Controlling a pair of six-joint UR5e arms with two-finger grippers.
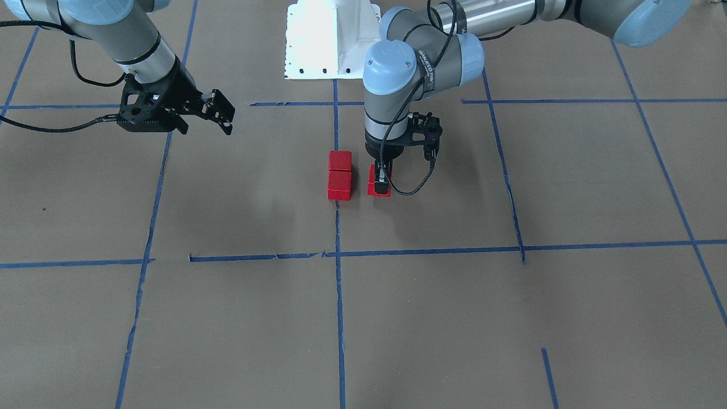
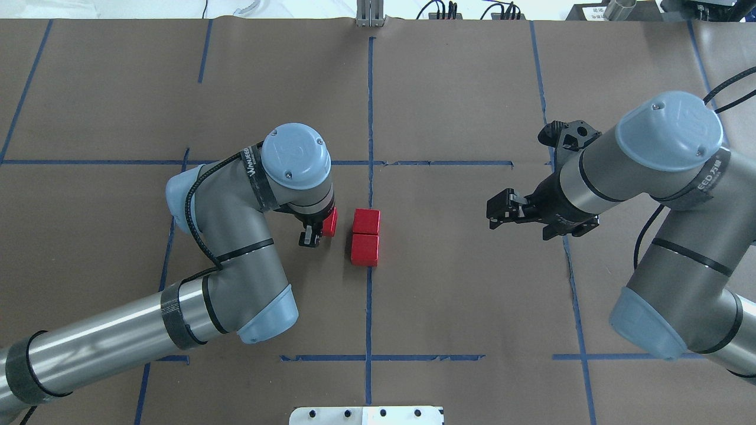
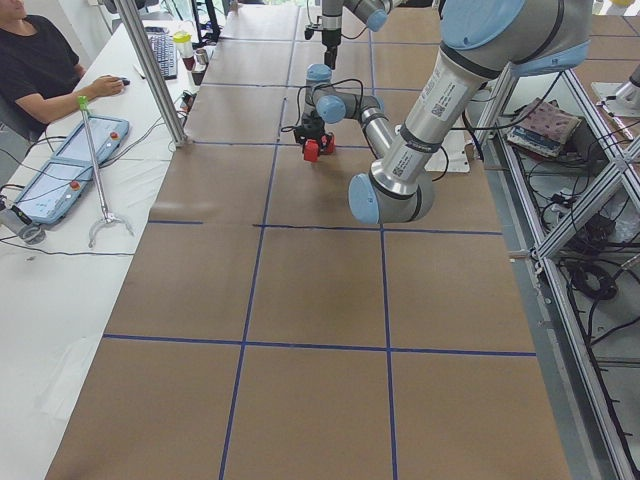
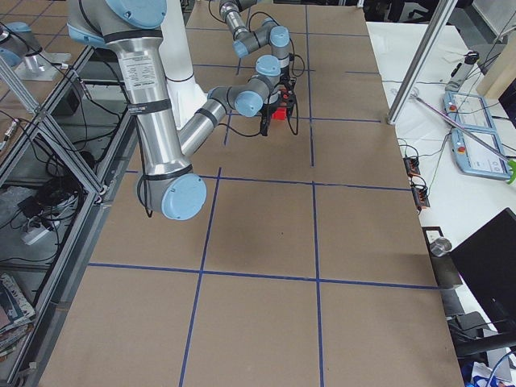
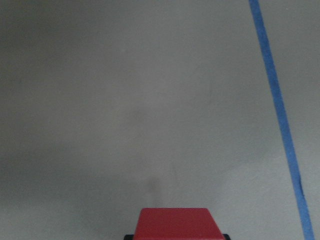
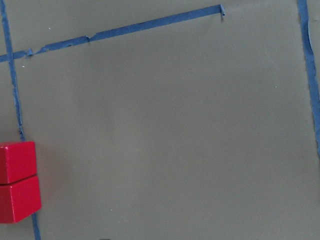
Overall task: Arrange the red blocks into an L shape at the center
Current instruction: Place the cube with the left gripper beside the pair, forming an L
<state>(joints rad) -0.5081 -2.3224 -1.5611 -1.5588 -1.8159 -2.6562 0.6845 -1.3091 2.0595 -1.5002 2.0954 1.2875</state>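
View from front: left jaws clamp one red block point(image 1: 372, 186) just beside the abutting pair point(image 1: 339, 176) at the center point(image 1: 355, 224). Overhead: right jaws stand apart, well clear. Blocks appear light and rigid; grip opposite flat faces.

plain matt red blocks point(image 1: 339, 177) with smooth faces, brown paper point(image 1: 284, 190) matt with faint creases, blue tape point(image 1: 339, 295) dull, ragged in spots, arm tubes point(image 2: 100, 342) of brushed shiny metal, joint caps point(image 2: 294, 154) smooth pale-blue plastic, cable point(image 2: 189, 218) in black braided sleeve, base point(image 1: 324, 40) glossy white
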